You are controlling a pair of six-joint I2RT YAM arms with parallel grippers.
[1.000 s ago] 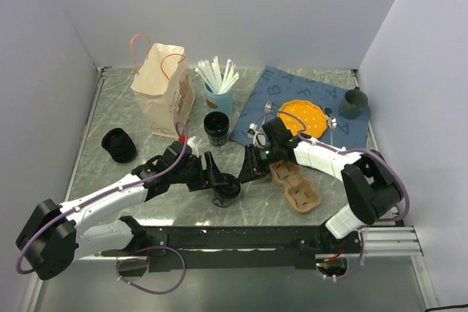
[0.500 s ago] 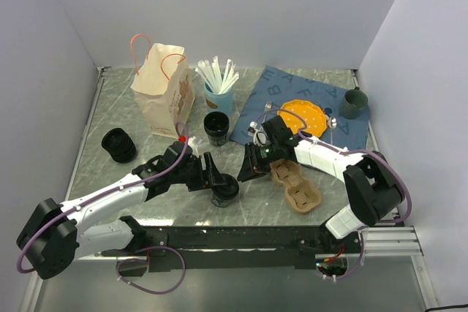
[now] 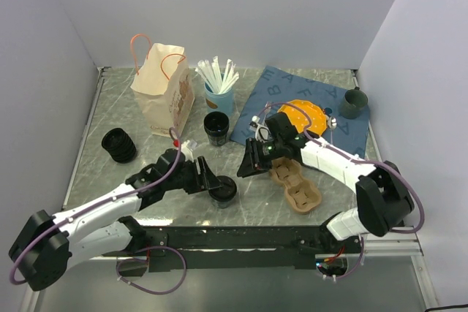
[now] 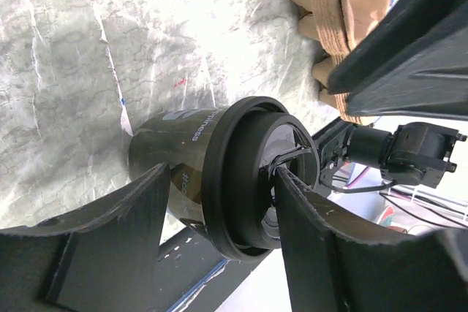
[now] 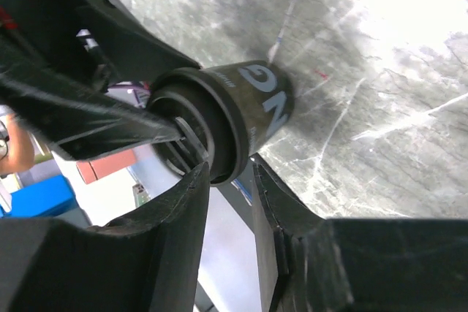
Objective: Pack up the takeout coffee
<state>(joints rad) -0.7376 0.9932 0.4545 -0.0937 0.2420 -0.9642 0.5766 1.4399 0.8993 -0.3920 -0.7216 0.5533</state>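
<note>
Left pincer (image 4: pixel 223 180) first: its two fingers are closing on the takeout coffee (image 3: pixel 225 191), one against the cup's black wall, the other at the rim of the black lid. The cup stands upright on the worktop (image 3: pixel 102 177), near the cardboard carrier (image 3: pixel 296 184), on the side of the carrier that faces my left arm. It is apart from the carrier and sits in none of its wells.

Compared with a second ago, the cup is in nearly the same spot, but my left forearm has swung lower, toward the near edge of the worktop.

My right pincer (image 5: pixel 230 167) hangs between the cup and the carrier. Its fingers are a narrow slit apart with nothing between them, and the tips point at the cup, just short of it. Since the earlier frame my right wrist has risen a little, and the tips sit slightly further from the lid.
</note>
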